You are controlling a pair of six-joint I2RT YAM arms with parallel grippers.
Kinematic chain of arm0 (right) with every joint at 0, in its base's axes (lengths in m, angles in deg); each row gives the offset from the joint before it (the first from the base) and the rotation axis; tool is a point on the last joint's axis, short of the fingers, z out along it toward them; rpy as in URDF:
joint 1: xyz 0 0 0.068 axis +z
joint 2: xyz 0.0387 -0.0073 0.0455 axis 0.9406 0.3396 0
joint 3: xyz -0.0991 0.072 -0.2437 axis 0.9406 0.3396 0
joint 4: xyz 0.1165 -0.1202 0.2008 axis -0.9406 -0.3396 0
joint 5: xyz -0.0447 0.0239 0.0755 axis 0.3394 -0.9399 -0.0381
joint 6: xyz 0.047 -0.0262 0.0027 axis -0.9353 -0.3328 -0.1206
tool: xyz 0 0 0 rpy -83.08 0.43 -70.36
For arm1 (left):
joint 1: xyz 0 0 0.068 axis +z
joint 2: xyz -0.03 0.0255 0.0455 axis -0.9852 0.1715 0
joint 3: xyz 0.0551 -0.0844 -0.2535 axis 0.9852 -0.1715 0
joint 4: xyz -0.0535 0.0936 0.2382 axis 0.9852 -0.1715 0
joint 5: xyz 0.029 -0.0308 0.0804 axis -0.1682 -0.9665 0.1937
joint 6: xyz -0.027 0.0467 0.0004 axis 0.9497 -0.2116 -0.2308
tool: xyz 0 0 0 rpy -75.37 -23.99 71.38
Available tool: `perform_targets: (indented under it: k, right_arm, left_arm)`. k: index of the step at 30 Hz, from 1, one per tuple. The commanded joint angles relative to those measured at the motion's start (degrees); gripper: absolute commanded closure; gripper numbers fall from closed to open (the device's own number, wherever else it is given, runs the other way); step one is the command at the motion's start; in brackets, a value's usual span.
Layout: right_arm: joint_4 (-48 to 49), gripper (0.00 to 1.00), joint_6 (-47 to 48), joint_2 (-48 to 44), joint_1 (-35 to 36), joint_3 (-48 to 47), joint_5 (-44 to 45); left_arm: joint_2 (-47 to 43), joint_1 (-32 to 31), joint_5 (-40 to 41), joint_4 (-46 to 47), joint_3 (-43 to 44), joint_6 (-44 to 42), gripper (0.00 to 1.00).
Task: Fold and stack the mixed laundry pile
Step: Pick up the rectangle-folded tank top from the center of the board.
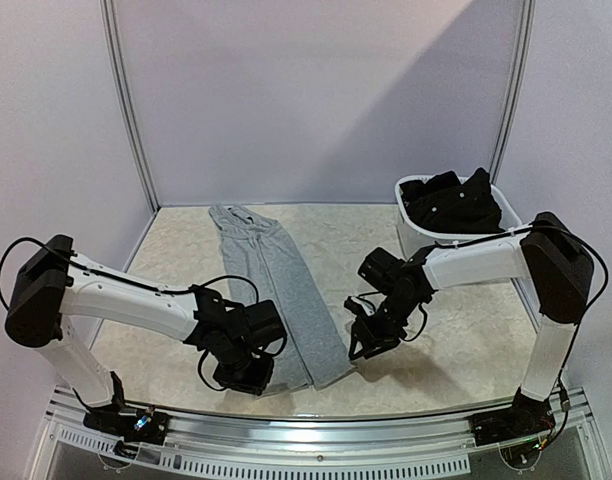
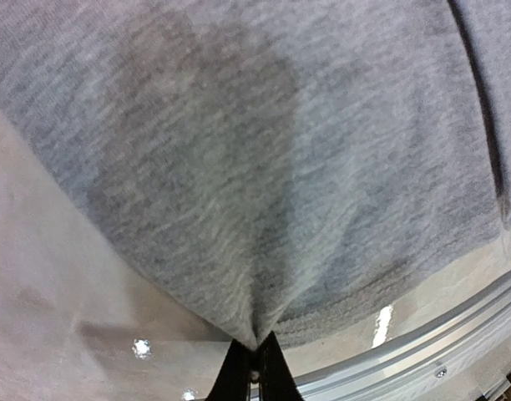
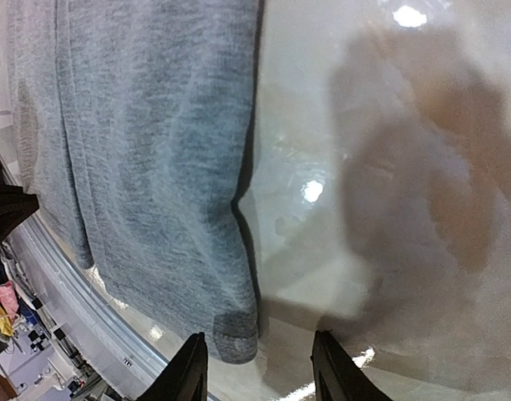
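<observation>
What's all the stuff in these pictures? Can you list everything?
grey top: one, light grey, laid out long on the table, left of middle.
black clothes: one heap, black, inside the basket.
basket: one, white, far right of the table.
table: one, pale beige, under everything.
metal rail: one, silver, along the near edge.
left arm, right arm: two, white and black.
left hand: black, shut on the grey top's near hem.
right hand: black, open, at the top's near right corner.

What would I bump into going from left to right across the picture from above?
Grey top → right pincer → white basket with black clothes inside.
</observation>
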Motion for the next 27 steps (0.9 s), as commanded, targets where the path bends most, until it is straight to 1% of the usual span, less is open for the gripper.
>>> perform_targets:
  k: [1,9,11,14,16,17,22,27]
  right_arm:
    - [-0.34,0.58,0.44,2.20,1.84,-1.38,0.52]
    - [0.23,0.71,-1.11,3.52,3.46,-0.44,0.74]
    - [0.26,0.78,-1.44,3.82,3.76,-0.55,0.72]
    - [0.27,0.91,-2.00,3.98,4.23,-0.63,0.70]
    - [0.05,0.98,-2.11,3.84,4.54,-0.45,0.86]
    - [-0.24,1.00,-2.29,3.66,4.62,-0.37,1.07]
    - [-2.13,1.00,-4.50,1.61,5.43,-0.21,2.39]
    - [-4.76,1.00,-8.46,-2.45,9.14,-0.66,4.13]
  left_arm:
    - [-1.00,-1.15,1.21,-0.14,-1.05,-0.30,0.98]
    - [-1.83,-1.39,1.56,1.93,-2.40,0.35,0.98]
    - [-2.02,-1.63,1.62,2.39,-2.82,0.67,0.98]
    - [-2.44,-2.13,1.96,2.74,-3.18,1.06,0.99]
    - [-2.60,-2.36,2.02,2.90,-3.17,1.25,0.99]
    - [-2.64,-2.46,2.21,2.78,-2.94,1.26,0.99]
    - [-4.40,-4.84,4.45,-0.59,-0.94,2.02,0.99]
    - [-8.21,-9.66,6.10,-3.03,-1.71,6.09,0.99]
